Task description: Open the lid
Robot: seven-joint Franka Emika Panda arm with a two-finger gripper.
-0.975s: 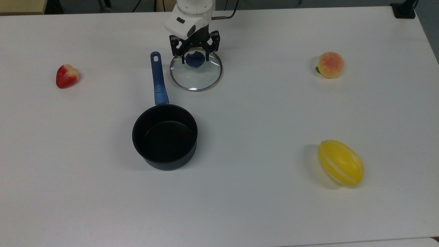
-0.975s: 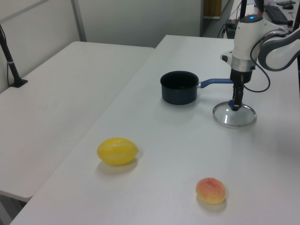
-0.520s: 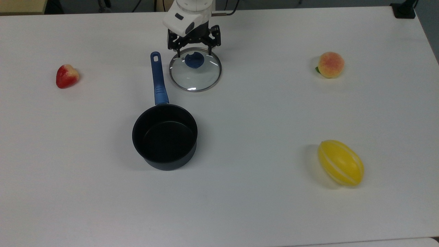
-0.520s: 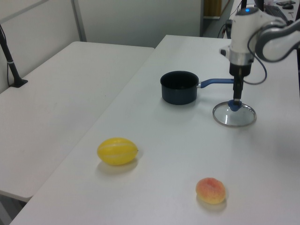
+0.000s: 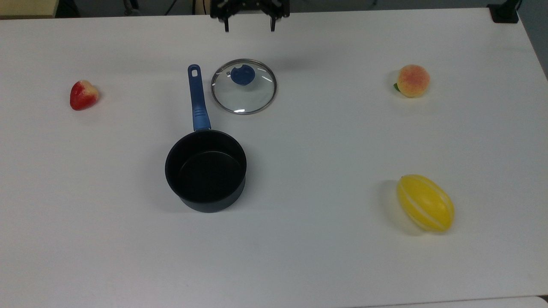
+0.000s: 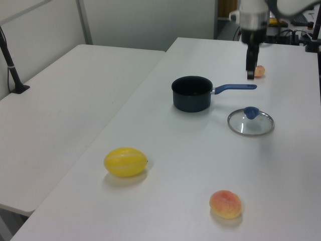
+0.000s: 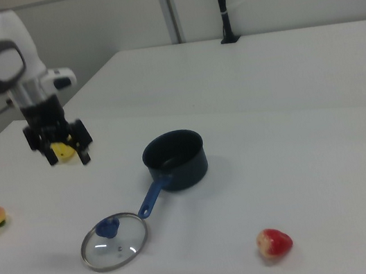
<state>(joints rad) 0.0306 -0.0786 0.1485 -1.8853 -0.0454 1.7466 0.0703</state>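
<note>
The glass lid (image 5: 244,92) with its blue knob (image 5: 242,75) lies flat on the white table, beside the pan's blue handle (image 5: 196,100). The black saucepan (image 5: 206,170) stands uncovered and empty. My gripper (image 5: 248,25) is at the top view's upper edge, raised well above the lid, open and holding nothing. In the left view the gripper (image 6: 250,75) hangs above and behind the lid (image 6: 251,124). In the right view the gripper (image 7: 68,159) is up and to the left of the lid (image 7: 114,243), with the saucepan (image 7: 175,159) to the right.
A strawberry (image 5: 83,94) lies at the top view's left. A peach (image 5: 412,80) and a yellow melon (image 5: 425,202) lie at the top view's right. A second white table (image 6: 65,90) adjoins this one.
The gripper has let go of the lid's knob, opened and risen away towards the top view's upper edge. The lid stays flat on the table.
</note>
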